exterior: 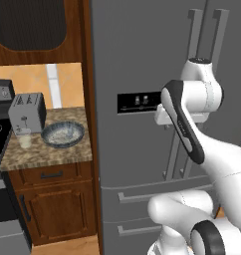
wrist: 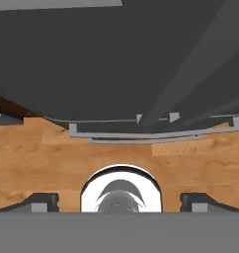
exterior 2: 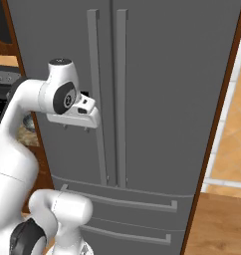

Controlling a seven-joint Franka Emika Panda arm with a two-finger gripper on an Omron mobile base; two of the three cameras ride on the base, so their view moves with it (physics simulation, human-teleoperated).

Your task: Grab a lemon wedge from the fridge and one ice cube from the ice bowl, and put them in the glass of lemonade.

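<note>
The fridge [exterior 2: 157,74] is shut, so the lemon wedge is probably inside — hidden. The gripper [exterior 2: 75,127] hangs wide open, holding nothing, beside the left door handle [exterior 2: 96,99]. Next job — grab that handle and pull.

The fridge [exterior: 142,60] is matt grey steel, smooth and unmarked, with a glossy black dispenser panel [exterior: 137,102] and brushed-looking grey metal handles [exterior 2: 93,99]. At 9 o'clock of the left base view, the table [exterior: 48,149] looks like polished speckled brown stone over dark varnished wood cabinets [exterior: 55,209]. On it, the toaster [exterior: 27,112] is shiny silver metal, the ice bowl [exterior: 62,133] glazed blue-grey ceramic, and the glass of lemonade [exterior: 25,139] clear and smooth. The floor [wrist: 42,163] is warm satin wood planks. The arm [exterior: 227,169] is glossy white plastic with dark joints.
</note>
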